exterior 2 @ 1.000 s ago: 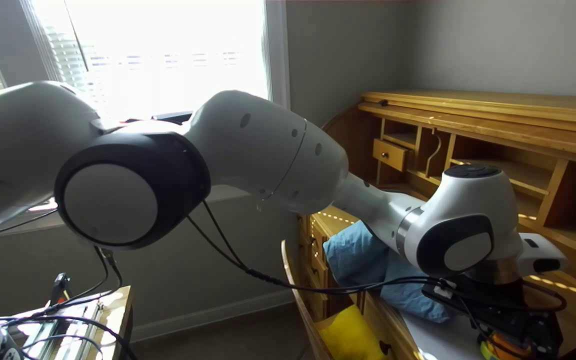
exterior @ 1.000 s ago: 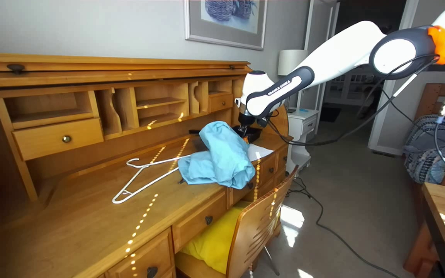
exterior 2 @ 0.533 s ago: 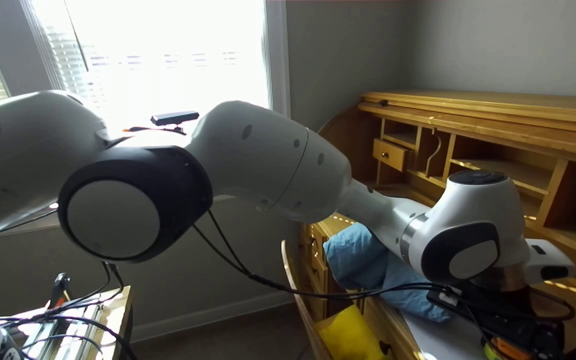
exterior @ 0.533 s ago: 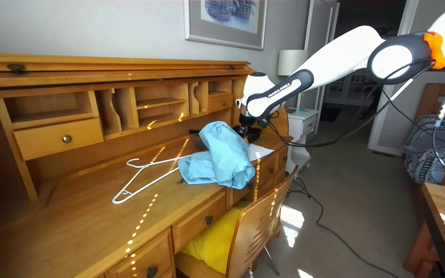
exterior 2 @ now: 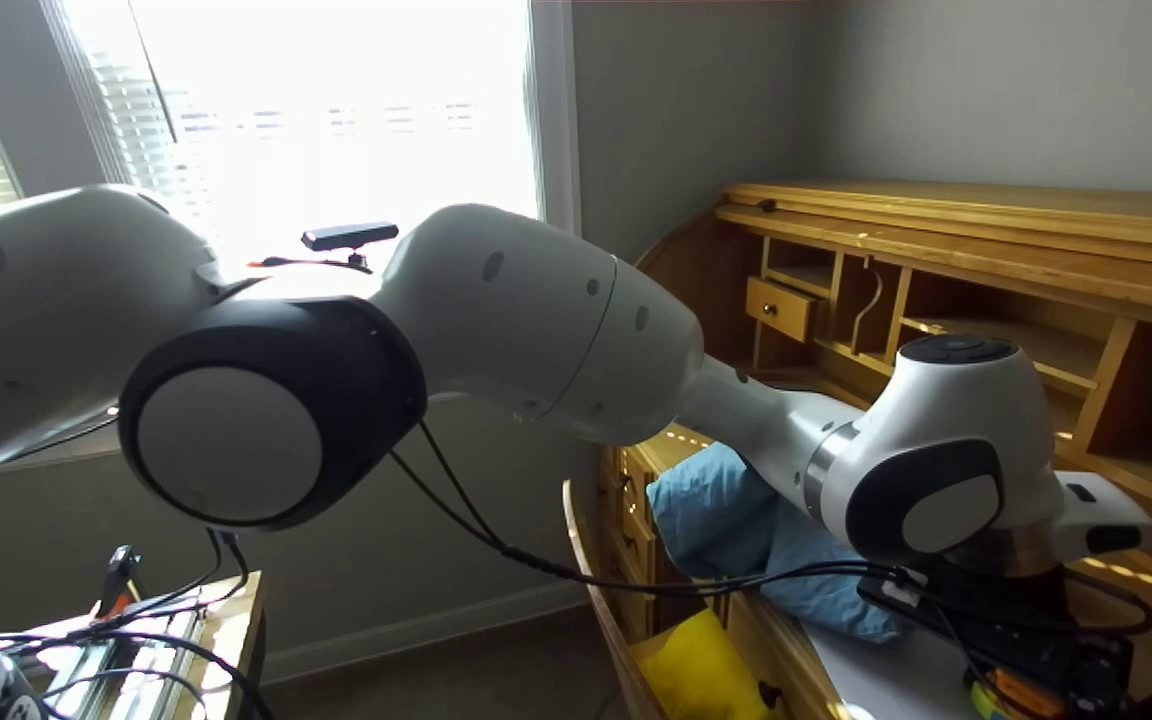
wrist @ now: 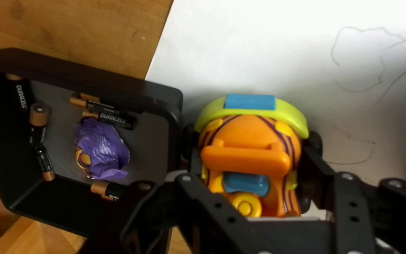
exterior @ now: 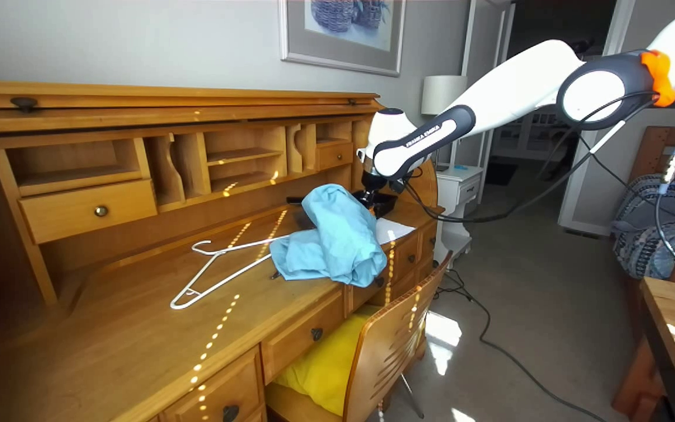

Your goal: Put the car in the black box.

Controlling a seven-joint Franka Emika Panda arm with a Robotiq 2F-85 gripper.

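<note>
An orange toy car point(wrist: 248, 130) with a lime-green front band and blue parts fills the middle of the wrist view. My gripper point(wrist: 254, 164) is shut on it, with a finger against each flank; the car's lower end is hidden by the gripper. Its wheels appear to rest on white paper, though contact is hard to judge. Immediately left of the car stands the black box point(wrist: 159, 92), its near wall almost touching the left wheel. In the exterior views the car point(exterior 2: 1021, 690) shows partly beneath the gripper, and the black box point(exterior: 385, 203) sits behind it.
Inside the box lie several batteries point(wrist: 115, 119) and a purple wrapper point(wrist: 100, 151). A blue cloth point(exterior: 337, 234) is bunched on the desk beside the gripper, with a white hanger point(exterior: 220, 253) farther off. White paper point(wrist: 259, 46) spreads under the car. A wooden chair point(exterior: 393, 340) stands in front.
The arm has sunk slightly, with its elbow lower in both exterior views. The gripper has gone from open to shut around the car. Cloth, hanger and box have stayed put.
</note>
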